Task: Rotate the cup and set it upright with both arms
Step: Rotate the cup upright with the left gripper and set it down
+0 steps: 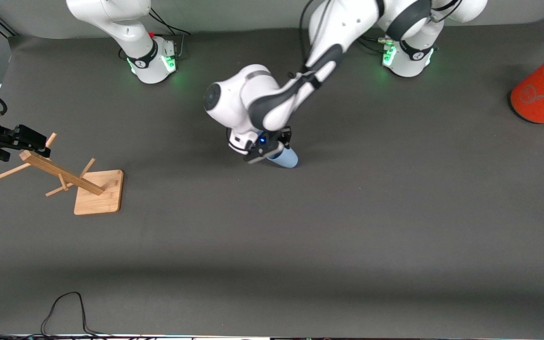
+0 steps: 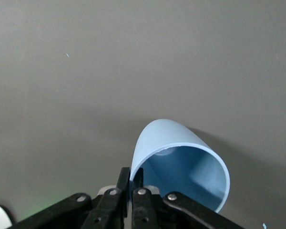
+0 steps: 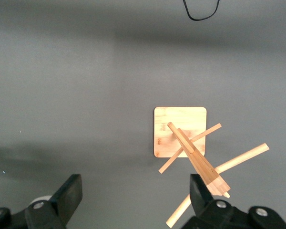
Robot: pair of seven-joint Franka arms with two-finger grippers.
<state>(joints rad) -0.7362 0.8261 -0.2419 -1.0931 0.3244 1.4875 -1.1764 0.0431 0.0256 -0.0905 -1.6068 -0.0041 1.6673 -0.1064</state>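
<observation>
Left gripper jaws pinch the half-hidden cup rim; right gripper waits, jaws wide.

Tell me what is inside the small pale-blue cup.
The small pale-blue tapered cup shows only its bare blue inner wall. The left gripper, jaws pinching its rim, covers part of the mouth. The right gripper waits open above the wooden peg stand.

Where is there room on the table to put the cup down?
The widest bare stretch of the table lies nearer the camera than the cup, between the wooden rack and the orange can. The rack's corner is crowded.
</observation>
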